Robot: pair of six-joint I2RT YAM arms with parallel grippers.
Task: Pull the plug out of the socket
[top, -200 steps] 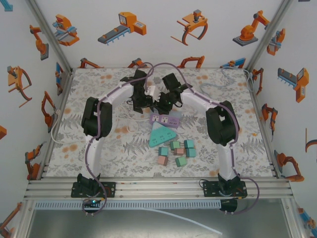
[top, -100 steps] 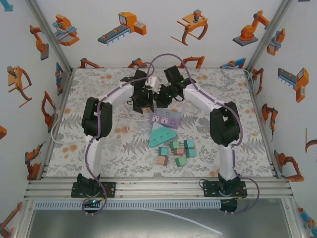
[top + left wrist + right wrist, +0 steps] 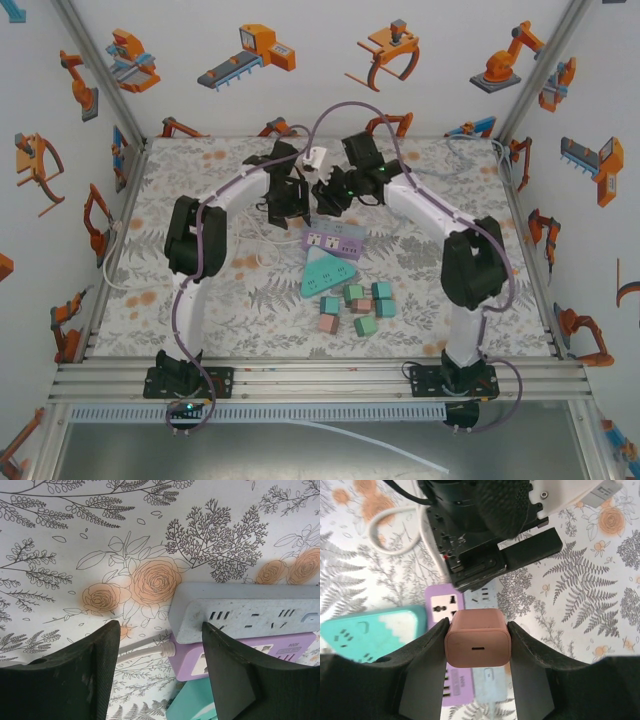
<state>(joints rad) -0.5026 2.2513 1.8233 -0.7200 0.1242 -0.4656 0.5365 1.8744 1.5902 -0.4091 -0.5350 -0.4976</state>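
A dusty-pink plug (image 3: 478, 638) sits squeezed between the two black fingers of my right gripper (image 3: 478, 630), which is shut on it. Its pins are hidden. It hangs above a purple socket strip (image 3: 440, 607) and a pale grey socket strip (image 3: 492, 677) lying side by side. In the top view the right gripper (image 3: 328, 198) hovers just behind the purple strip (image 3: 333, 241). My left gripper (image 3: 160, 627) is open, low over the mat at the strips' end. The grey strip (image 3: 250, 612) lies by its right finger, and nothing is held.
A teal triangular socket block (image 3: 328, 270) lies in front of the purple strip, with several small pastel cubes (image 3: 358, 305) nearer the bases. A white cable (image 3: 145, 652) runs left from the purple strip's end. My left arm's wrist (image 3: 485, 525) is close to the right gripper.
My right arm has drawn back and up from the strips with the plug in its fingers, and its elbow has swung right. The left gripper has opened slightly and barely moved.
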